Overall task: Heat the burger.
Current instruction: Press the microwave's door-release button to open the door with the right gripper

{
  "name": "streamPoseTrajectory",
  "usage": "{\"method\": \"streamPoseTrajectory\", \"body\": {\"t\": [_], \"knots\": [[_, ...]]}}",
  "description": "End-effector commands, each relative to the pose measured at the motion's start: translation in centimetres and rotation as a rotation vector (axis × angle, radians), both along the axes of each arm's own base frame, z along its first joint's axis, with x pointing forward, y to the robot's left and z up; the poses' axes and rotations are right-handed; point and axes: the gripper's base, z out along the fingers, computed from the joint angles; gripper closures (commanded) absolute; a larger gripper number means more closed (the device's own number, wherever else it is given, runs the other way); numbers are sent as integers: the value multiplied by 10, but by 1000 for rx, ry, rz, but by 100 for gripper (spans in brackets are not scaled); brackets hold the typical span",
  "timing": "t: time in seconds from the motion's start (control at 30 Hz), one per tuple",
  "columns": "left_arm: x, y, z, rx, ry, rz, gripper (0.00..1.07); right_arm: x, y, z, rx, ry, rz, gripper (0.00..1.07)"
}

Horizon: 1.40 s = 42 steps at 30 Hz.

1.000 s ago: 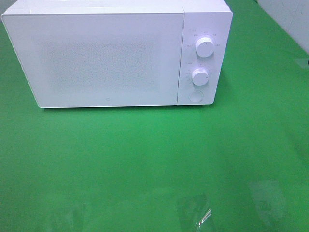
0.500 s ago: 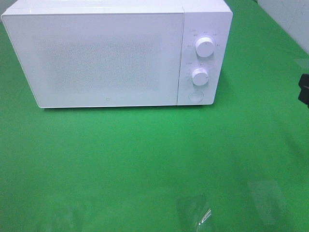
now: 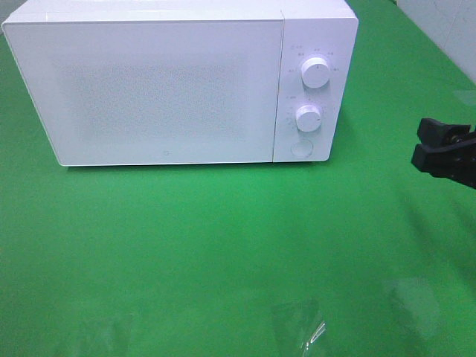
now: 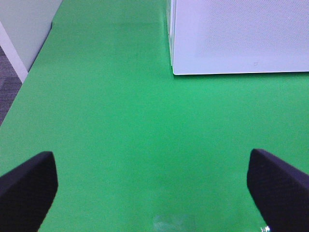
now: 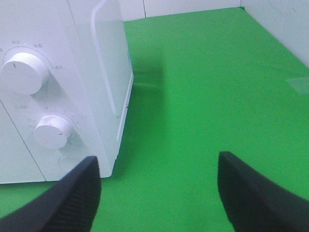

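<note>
The burger is out of view in every frame. A white microwave stands at the back of the green table with its door shut; it also shows in the left wrist view and the right wrist view. It has two round knobs and a round button on its right panel. My right gripper is open and empty, to the right of the microwave; its jaws stand wide apart in the right wrist view. My left gripper is open and empty, in front of the microwave's left corner.
A shiny clear patch lies on the green cloth near the front edge. A white wall stands at the back right. The table's left edge drops to a grey floor. A pale patch of tape lies on the cloth.
My right gripper has come in from the right edge of the exterior view and moved left toward the microwave's control panel. The microwave has not moved.
</note>
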Motion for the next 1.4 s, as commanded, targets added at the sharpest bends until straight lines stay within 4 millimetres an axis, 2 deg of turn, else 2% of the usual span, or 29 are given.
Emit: {"method": "streamPoseTrajectory", "body": {"t": [0.03,0.47,0.8,1.0,1.1,1.13,1.17,1.2,1.23,1.27,1.3,1.33,1.37,1.4], "knots": [[-3,0,-1,-4,-14,9,7,0,4,-2,-30,-29,-37,41],[-3,0,-1,-4,-14,9,7,-8,46,-15,-25,-35,-78,41],[-3,0,-1,-4,-14,9,7,3,90,-18,-41,-41,24,41],[-3,0,-1,-4,-14,9,7,7,102,-21,0,-29,42,41],[-3,0,-1,-4,-14,9,7,7,103,-21,112,-21,27,41],[-3,0,-1,-4,-14,9,7,7,103,-20,214,-18,11,41],[-3,0,-1,-4,-14,9,7,7,103,-20,214,-18,11,41],[-3,0,-1,-4,-14,9,7,7,103,-20,331,-8,-7,42],[-3,0,-1,-4,-14,9,7,7,103,-20,331,-8,-7,42],[-3,0,-1,-4,-14,9,7,7,103,-20,460,2,-25,44],[-3,0,-1,-4,-14,9,7,7,103,-20,460,2,-25,44],[-3,0,-1,-4,-14,9,7,7,103,-20,603,14,-46,48],[-3,0,-1,-4,-14,9,7,7,103,-20,603,14,-46,48],[-3,0,-1,-4,-14,9,7,7,103,-20,726,24,-65,53]]}}
